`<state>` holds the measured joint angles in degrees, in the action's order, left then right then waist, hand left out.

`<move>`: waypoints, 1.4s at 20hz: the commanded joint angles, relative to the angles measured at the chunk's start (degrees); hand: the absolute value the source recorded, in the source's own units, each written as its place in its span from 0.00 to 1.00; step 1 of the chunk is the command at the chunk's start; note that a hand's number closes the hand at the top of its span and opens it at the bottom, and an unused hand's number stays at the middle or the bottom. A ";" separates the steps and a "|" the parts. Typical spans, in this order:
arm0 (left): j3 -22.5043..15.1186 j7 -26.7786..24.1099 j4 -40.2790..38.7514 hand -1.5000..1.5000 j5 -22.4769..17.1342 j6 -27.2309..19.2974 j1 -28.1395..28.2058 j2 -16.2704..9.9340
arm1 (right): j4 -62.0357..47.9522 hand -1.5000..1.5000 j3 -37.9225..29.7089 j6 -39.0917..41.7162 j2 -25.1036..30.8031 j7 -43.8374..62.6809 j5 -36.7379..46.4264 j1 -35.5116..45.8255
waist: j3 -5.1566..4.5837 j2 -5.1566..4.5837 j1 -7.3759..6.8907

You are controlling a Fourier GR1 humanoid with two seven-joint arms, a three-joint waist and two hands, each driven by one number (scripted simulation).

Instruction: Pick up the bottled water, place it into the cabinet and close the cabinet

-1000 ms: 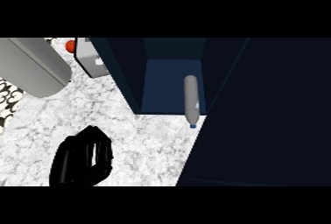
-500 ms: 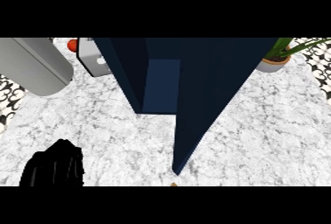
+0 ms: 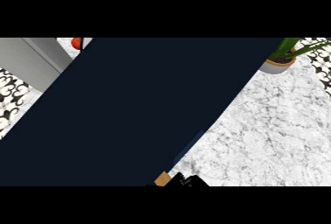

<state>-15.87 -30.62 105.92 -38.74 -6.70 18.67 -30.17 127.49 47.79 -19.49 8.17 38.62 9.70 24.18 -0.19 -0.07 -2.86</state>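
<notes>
Bottled water is out of sight; a dark navy cabinet (image 3: 135, 113) panel fills most of the head view, slanting across the white marble desk (image 3: 271, 131). At the lower edge, a sliver of a black hand (image 3: 187, 181) shows beside the panel's corner; which hand it is, and whether its fingers are open or curled, cannot be told. A potted plant (image 3: 283, 59) stands at upper right, a grey appliance (image 3: 32, 61) at upper left.

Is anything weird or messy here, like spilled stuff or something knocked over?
Nothing is spilled or knocked over. The dark cabinet door fills most of the view. The potted plant stands upright on the marble counter. No bottle shows.
</notes>
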 commanded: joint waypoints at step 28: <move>9.45 0.02 -0.04 1.00 -2.95 10.48 3.77 -3.29 | -69.87 1.00 -39.26 25.48 -0.53 -30.88 -27.60 29.80 | 0.19 -1.10 0.22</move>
<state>-7.12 -30.75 105.31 -41.77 3.98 22.99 -33.30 67.05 16.06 7.52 0.78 9.30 -19.17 51.76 -0.64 1.59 -3.29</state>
